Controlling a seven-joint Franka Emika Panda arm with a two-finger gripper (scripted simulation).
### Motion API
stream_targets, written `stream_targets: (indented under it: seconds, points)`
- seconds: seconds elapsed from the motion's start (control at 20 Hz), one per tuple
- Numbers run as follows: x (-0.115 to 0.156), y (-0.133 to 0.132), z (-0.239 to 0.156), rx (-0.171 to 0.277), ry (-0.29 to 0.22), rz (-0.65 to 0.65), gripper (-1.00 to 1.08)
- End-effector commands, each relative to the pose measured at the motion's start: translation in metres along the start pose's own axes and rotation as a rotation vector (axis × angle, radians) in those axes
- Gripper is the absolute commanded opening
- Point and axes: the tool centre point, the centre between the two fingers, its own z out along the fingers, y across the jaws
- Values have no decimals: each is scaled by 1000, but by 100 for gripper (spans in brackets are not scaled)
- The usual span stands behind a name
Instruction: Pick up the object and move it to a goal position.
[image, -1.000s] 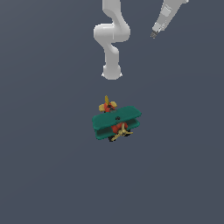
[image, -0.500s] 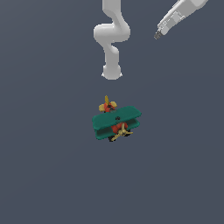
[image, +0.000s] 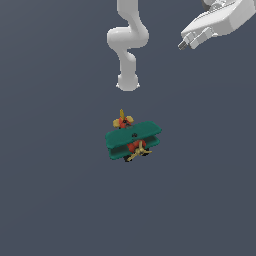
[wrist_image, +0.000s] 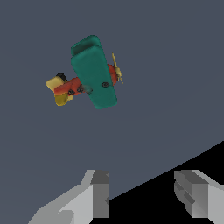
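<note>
Biplane: sits upright on the surface, just in front of the arm base.
Gripper: well apart from the biplane, raised off to the exterior view's right; fingers spread wide, holding nothing.
Handling: likely light and rigid; propeller and tail look thin and snappable.
Hold: best across the stacked green wings, which offer flat parallel sides.
</note>
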Motion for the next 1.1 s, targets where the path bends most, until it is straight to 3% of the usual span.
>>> stream_targets:
  seconds: [0.0, 0.5, 1.05]
  points:
    - [7, -1, 1, -5, -35, -52, 28]
    - [37, -9, 11, -4, -170, -262, 28]
    - [75, -20, 35, 34, -313, -505, 28]
